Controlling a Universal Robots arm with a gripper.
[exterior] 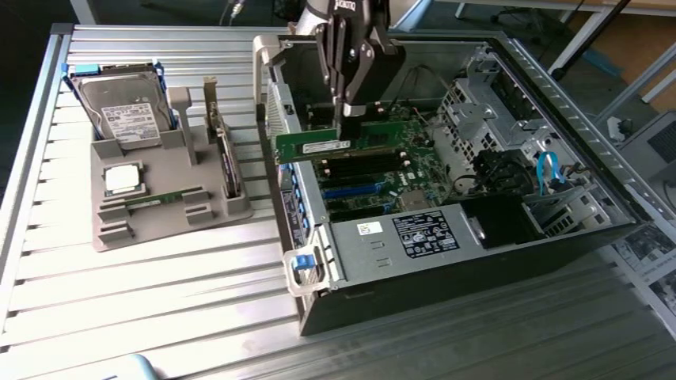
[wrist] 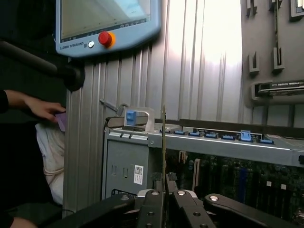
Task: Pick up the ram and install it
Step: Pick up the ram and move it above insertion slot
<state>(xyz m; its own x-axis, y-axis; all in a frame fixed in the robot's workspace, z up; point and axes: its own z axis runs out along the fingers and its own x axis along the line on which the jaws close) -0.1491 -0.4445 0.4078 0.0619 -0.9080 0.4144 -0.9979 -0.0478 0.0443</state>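
Gripper (exterior: pixel 352 119) almost shut, pinching ram (exterior: pixel 313 146) by its top edge. Ram hangs long-ways, level, over green board (exterior: pixel 370 190) inside open computer case (exterior: pixel 423 301). Second ram (exterior: pixel 164 198) lies on gray holder (exterior: pixel 169 226), on exterior view's left of case.
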